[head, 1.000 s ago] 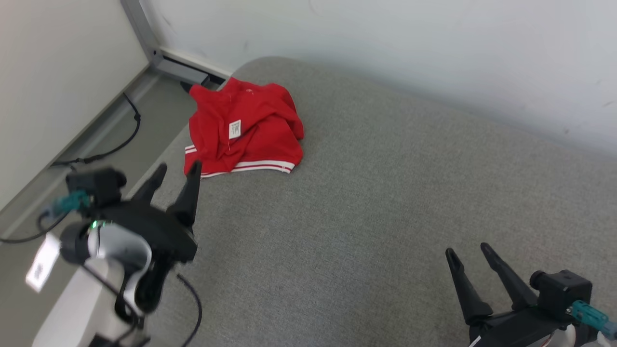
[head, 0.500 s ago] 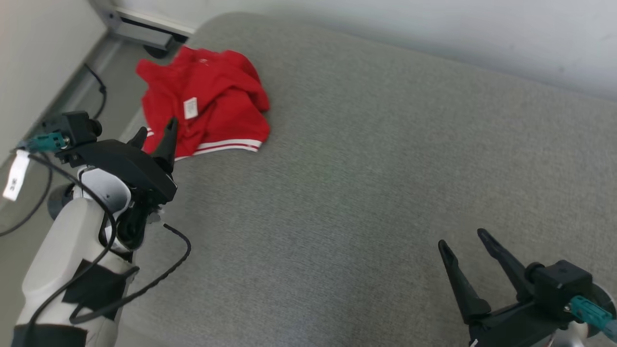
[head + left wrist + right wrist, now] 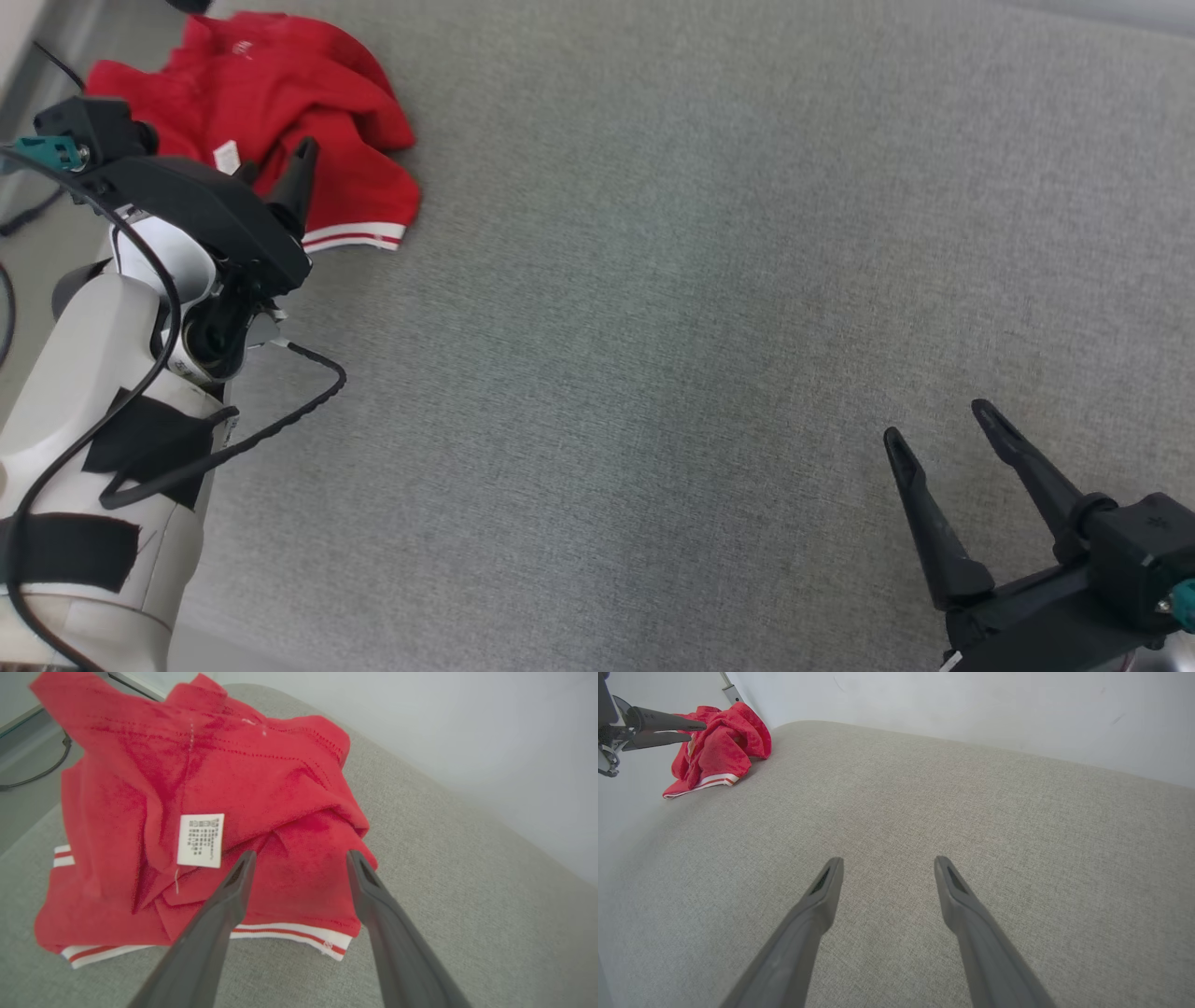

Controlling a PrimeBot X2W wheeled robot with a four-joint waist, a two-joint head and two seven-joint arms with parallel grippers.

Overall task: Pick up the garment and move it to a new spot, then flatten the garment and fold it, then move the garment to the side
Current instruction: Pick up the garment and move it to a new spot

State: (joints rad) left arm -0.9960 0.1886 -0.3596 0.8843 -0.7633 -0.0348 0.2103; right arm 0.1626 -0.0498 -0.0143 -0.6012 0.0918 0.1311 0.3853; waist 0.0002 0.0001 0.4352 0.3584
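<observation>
Grey fabric-covered table (image 3: 653,327) with a rounded corner, set against a plain white wall (image 3: 971,709); beyond the corner, a grey floor (image 3: 23,807) with a black cable (image 3: 46,772) and a grey metal post (image 3: 732,693).

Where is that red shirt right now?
In the head view the red shirt lies crumpled at the upper left, near the far left corner of the grey surface, just in front of the open left gripper.
</observation>
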